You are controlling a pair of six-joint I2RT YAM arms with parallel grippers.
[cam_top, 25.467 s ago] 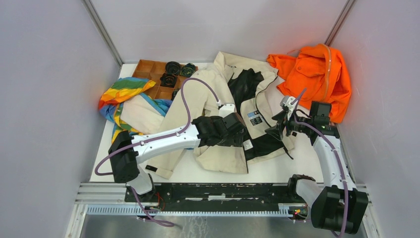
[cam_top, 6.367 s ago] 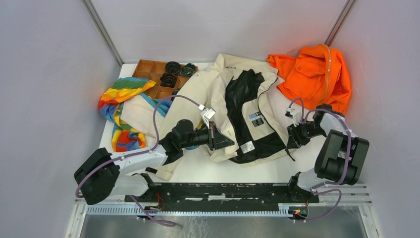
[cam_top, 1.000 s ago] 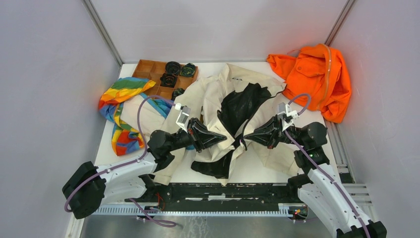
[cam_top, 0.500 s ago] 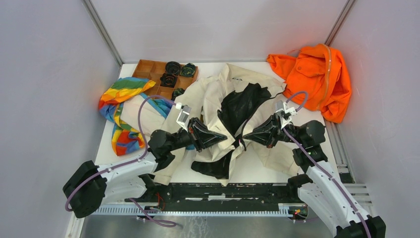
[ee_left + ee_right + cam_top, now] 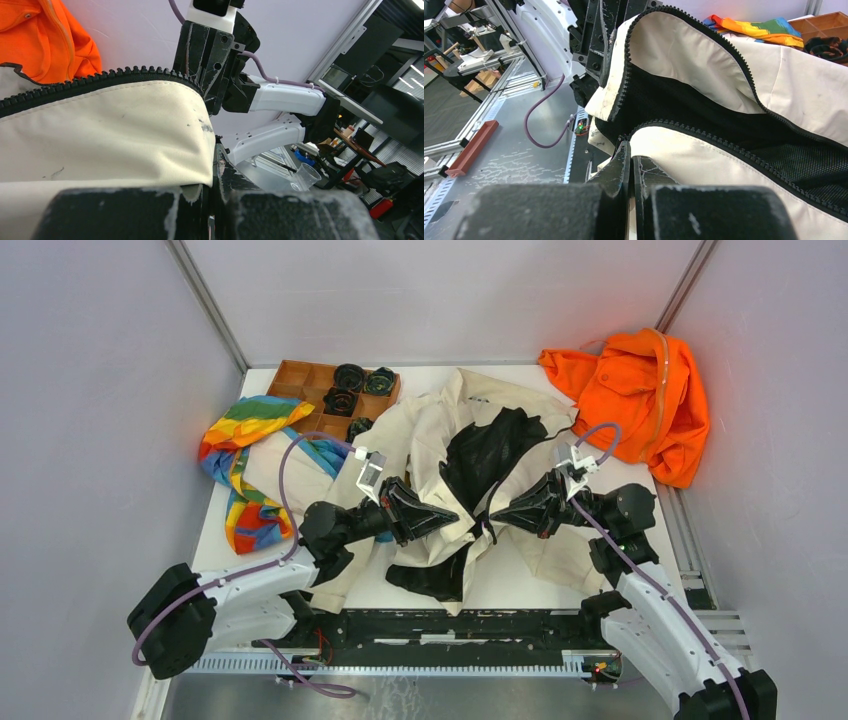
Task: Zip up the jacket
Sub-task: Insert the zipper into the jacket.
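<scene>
The beige jacket [image 5: 425,430] lies open mid-table, its black lining [image 5: 490,445] showing. My left gripper [image 5: 455,517] is shut on the jacket's left front edge and holds it raised. In the left wrist view, cream cloth [image 5: 100,130] topped by dark zipper teeth [image 5: 100,77] fills the space above my left gripper [image 5: 216,155]. My right gripper [image 5: 495,518] is shut on the other front edge, a short gap from the left one. In the right wrist view, my right gripper [image 5: 630,152] pinches the lower end of the zipper [image 5: 744,70], with both zipper sides curving away.
A bright orange garment [image 5: 640,390] lies at the back right. A rainbow-striped cloth [image 5: 245,430] lies at the left. A wooden compartment tray [image 5: 300,380] with black round parts [image 5: 349,375] stands at the back left. The black rail [image 5: 450,625] runs along the near edge.
Over the last second the right gripper edged slightly left toward the left one; the left stayed put. Several seconds ago the jacket lay flatter with both grippers farther apart.
</scene>
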